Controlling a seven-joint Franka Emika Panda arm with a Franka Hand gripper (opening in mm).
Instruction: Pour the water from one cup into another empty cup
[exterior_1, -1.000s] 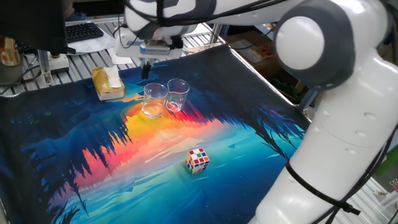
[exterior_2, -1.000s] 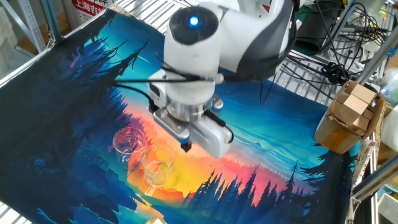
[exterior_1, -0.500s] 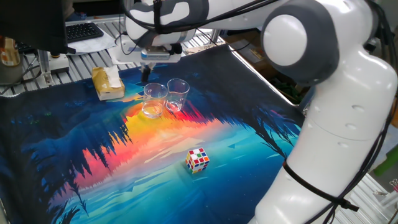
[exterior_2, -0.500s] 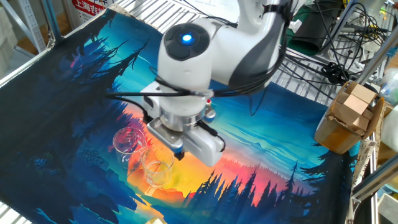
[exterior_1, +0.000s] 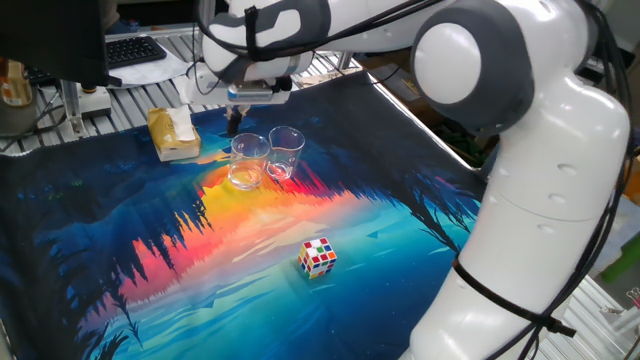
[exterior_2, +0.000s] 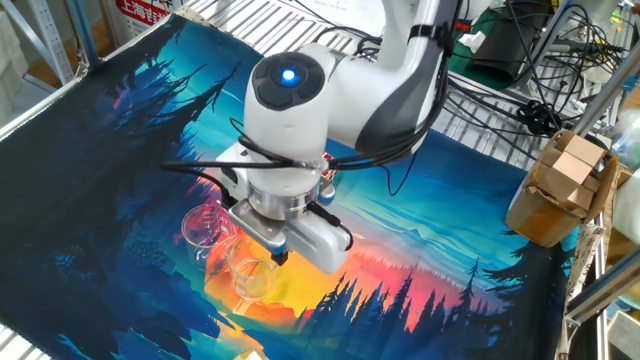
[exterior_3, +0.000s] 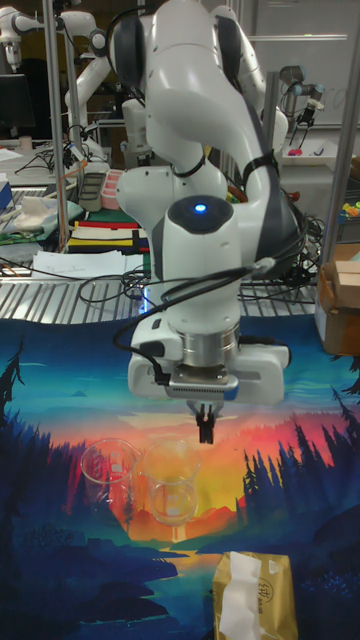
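Observation:
Two clear glass cups stand side by side on the colourful mat, one cup (exterior_1: 249, 160) on the left and the other cup (exterior_1: 286, 152) just right of it. In the tall fixed view they show as a near cup (exterior_3: 172, 482) and a left cup (exterior_3: 110, 464). I cannot make out the water in either. My gripper (exterior_3: 204, 430) points straight down with its fingers together and nothing held. It hangs just above and behind the rim of the near cup (exterior_2: 255, 276), and the gripper (exterior_1: 235, 122) touches neither glass.
A Rubik's cube (exterior_1: 318, 256) lies on the mat toward the front. A yellow tissue pack (exterior_1: 174, 134) sits left of the cups. A cardboard box (exterior_2: 560, 190) stands on a corner of the mat, and a keyboard (exterior_1: 135, 48) lies behind it.
The arm has come down a little, and the gripper has shifted a short way toward the nearer cup. Both cups stay where they were.

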